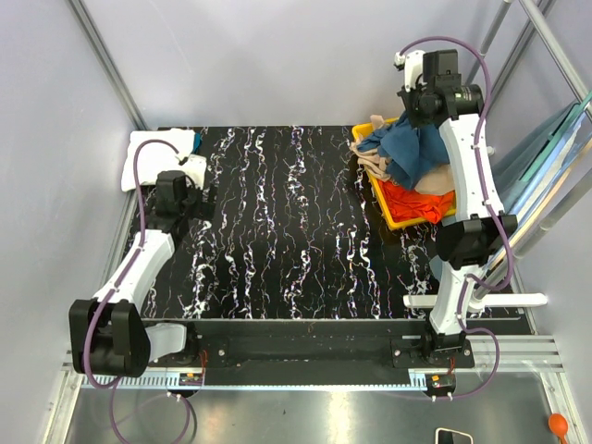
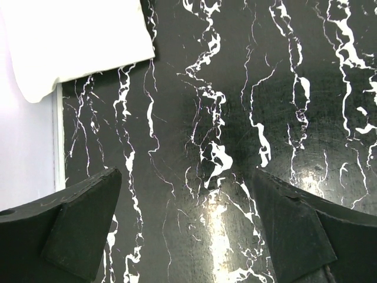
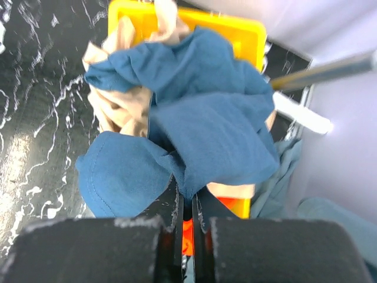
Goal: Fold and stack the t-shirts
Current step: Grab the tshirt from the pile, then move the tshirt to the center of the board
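Shirts point(image 1: 416, 199) are lying heaped in a yellow bin point(image 1: 393, 220) far right overhead; the right gripper point(image 1: 418, 116) is holding the blue shirt point(image 1: 412, 148) up, probably for folding. Left wrist: the left gripper point(image 2: 188, 230) is hovering wide open near the white shirt point(image 2: 76, 41). Right wrist: jaws are pinching blue cloth.

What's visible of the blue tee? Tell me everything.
The blue tee is plain, soft, dark teal-blue cloth, crumpled into a wrinkled bunch; no sleeves or collar distinguishable. It tops the pile in the yellow bin at the far right of the table, draped over a tan tee and above a red-orange tee. The right gripper has its jaws shut on one fold.
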You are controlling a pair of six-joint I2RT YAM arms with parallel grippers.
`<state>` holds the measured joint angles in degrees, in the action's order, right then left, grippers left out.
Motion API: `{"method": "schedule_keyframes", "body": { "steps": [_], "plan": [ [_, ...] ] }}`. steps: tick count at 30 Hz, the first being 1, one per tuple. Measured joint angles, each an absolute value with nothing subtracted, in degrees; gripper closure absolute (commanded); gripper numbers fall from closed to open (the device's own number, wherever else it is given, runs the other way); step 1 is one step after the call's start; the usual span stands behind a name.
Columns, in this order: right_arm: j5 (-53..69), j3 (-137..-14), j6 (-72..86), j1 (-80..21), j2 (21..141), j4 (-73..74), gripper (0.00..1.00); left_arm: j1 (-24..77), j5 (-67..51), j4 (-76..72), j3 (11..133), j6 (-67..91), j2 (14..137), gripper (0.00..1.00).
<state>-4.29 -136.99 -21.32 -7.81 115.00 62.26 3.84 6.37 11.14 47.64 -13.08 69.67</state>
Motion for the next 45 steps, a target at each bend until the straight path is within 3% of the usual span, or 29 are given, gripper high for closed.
{"method": "schedule_keyframes", "body": {
  "steps": [8, 14, 26, 35, 40, 42, 43, 45],
  "plan": [
    [-1.7, -151.8, -27.0, -7.8, 116.4, 60.9, 1.0, 3.9, 4.1, 11.6, 51.1, -12.2, 68.7, 0.01],
    [6.0, -151.3, -28.9, -9.9, 112.9, 53.3, 1.0, 4.8, 2.2, 11.5, 54.6, -12.1, 68.7, 0.01],
    [10.1, -153.7, -32.7, -28.8, 109.7, 40.0, 1.0, 5.0, 2.0, 11.1, 55.8, -12.0, 71.8, 0.01],
    [10.2, -150.6, -33.3, -45.0, 106.9, 41.3, 1.0, 5.2, 4.6, 10.2, 55.9, -12.6, 72.4, 0.01],
    [10.2, -147.9, -32.3, -51.9, 106.9, 45.2, 1.0, 5.1, 12.3, 7.5, 56.0, -12.1, 73.0, 0.01],
    [10.2, -145.3, -31.8, -53.4, 106.9, 45.6, 0.93, 4.3, 14.9, 7.2, 56.7, -11.5, 74.1, 0.01],
    [10.2, -143.4, -31.4, -53.7, 106.8, 45.8, 0.81, 3.4, 16.2, 7.4, 57.5, -10.7, 74.9, 0.01],
    [10.2, -139.7, -30.5, -53.8, 106.9, 46.2, 0.69, 0.9, 17.8, 7.7, 59.0, -9.6, 76.2, 0.01]
  ]
}}
